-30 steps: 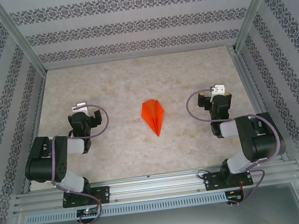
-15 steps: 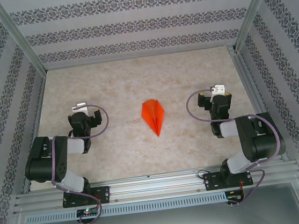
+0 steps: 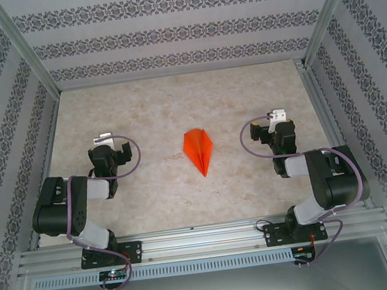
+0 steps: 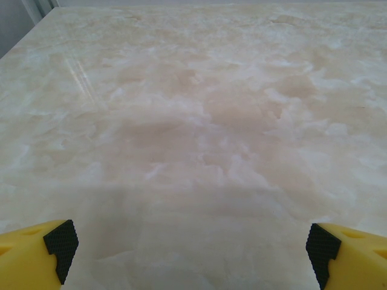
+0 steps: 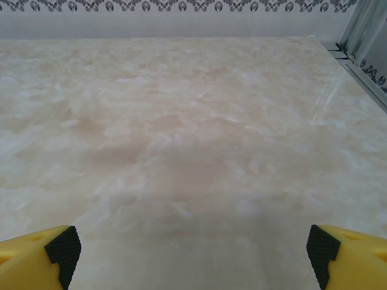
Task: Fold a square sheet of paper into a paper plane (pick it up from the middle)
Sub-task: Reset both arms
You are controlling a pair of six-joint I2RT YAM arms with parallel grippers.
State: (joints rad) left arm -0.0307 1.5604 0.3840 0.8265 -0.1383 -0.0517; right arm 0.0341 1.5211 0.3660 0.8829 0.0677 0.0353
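The paper plane (image 3: pixel 200 151) lies flat in the middle of the marble table (image 3: pixel 175 105), an orange-red pointed dart with a centre crease and its tip toward the near edge. My left gripper (image 3: pixel 110 149) rests to its left, folded back near its base. My right gripper (image 3: pixel 270 128) rests to its right, likewise apart from the paper. In the left wrist view the left gripper (image 4: pixel 192 248) stands open, its yellow fingers (image 4: pixel 36 254) wide apart over bare table. In the right wrist view the right gripper (image 5: pixel 192 248) is open too, with nothing between its fingers (image 5: pixel 347 251).
Patterned walls (image 3: pixel 180 31) and aluminium posts (image 3: pixel 21 45) enclose the table on three sides. A metal rail (image 3: pixel 204 240) with both arm bases runs along the near edge. A frame edge (image 5: pixel 363 54) shows at the right of the right wrist view.
The right wrist has shifted slightly to the left. The left arm and the paper plane have not moved.
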